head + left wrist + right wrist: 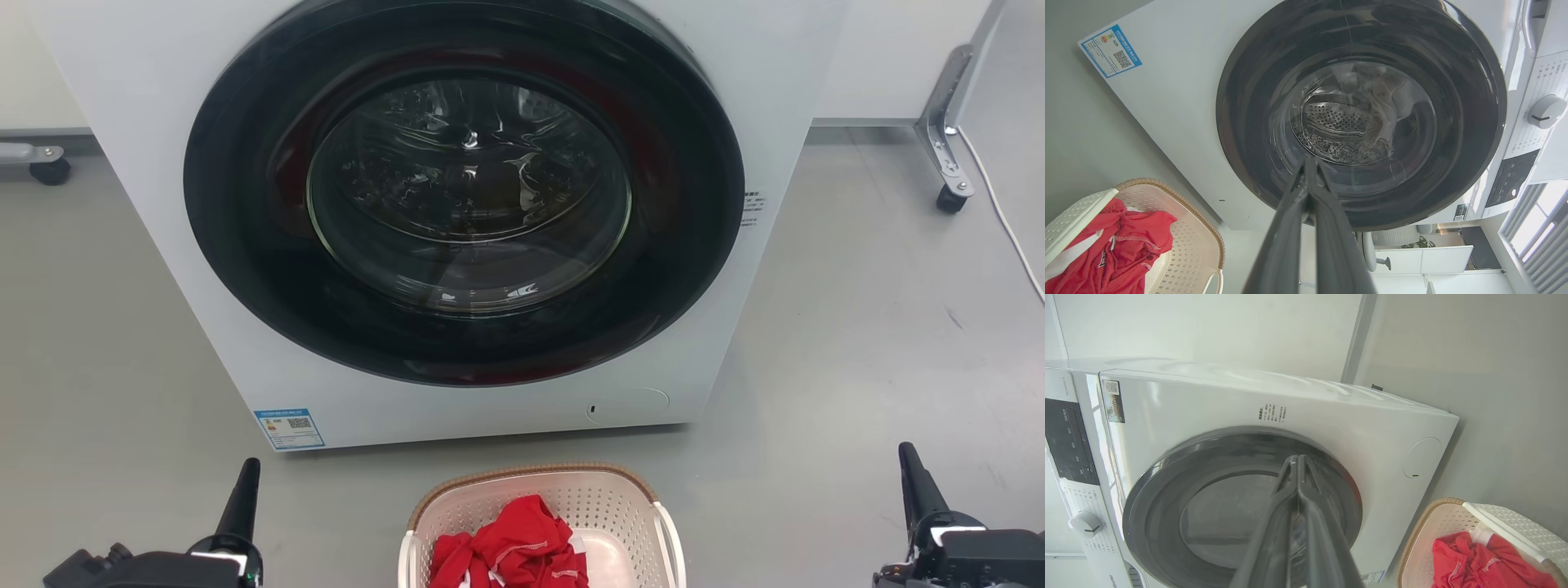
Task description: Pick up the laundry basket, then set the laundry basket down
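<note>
Dark at the lower left, found the left gripper (248, 467) pinched shut, holding nothing. Saw the laundry basket (608, 502) on the grey floor (857, 327) in the middle, just before the washing machine (147, 122), red clothes (514, 543) inside, well apart from both grippers. Found the right gripper (907, 451) at the lower right likewise closed and empty

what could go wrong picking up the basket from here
The left gripper and right gripper are shut, wide of the basket; reaching without opening could just shove it. The washer stands close behind, so a forward swing might hit it. The red clothes sit toward the left; a tilted lift could spill them.
</note>
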